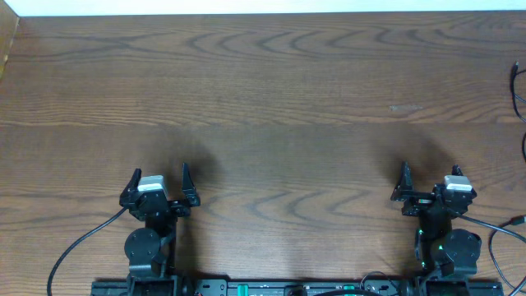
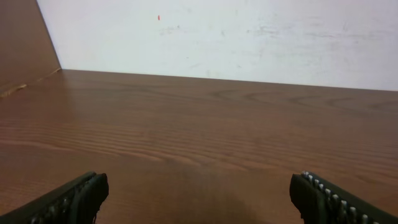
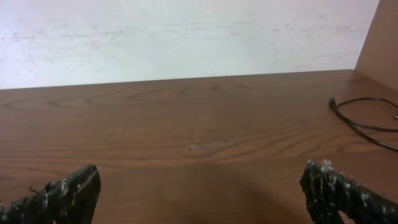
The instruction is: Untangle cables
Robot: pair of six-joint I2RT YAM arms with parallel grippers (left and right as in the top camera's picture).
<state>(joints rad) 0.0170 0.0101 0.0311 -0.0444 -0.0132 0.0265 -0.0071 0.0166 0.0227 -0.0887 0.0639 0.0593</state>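
My left end effector [image 1: 160, 177] and right end effector [image 1: 430, 177] released, fingers wide apart, black cable [image 3: 333, 104] at the right edge of the worktop [image 1: 271, 99] — well clear of both

The table [image 1: 263, 82] is dark brown with wavy wood grain and one pale scuff [image 3: 211, 145]. The wall [image 2: 249, 37] is off-white with a tiny red speck [image 2: 158, 17]. The cable [image 3: 333, 103] is black. The left gripper [image 1: 160, 174] and right gripper [image 1: 430, 173] are black with grey-white tops. Pale specks fleck the right one's fingers [image 3: 336, 186].
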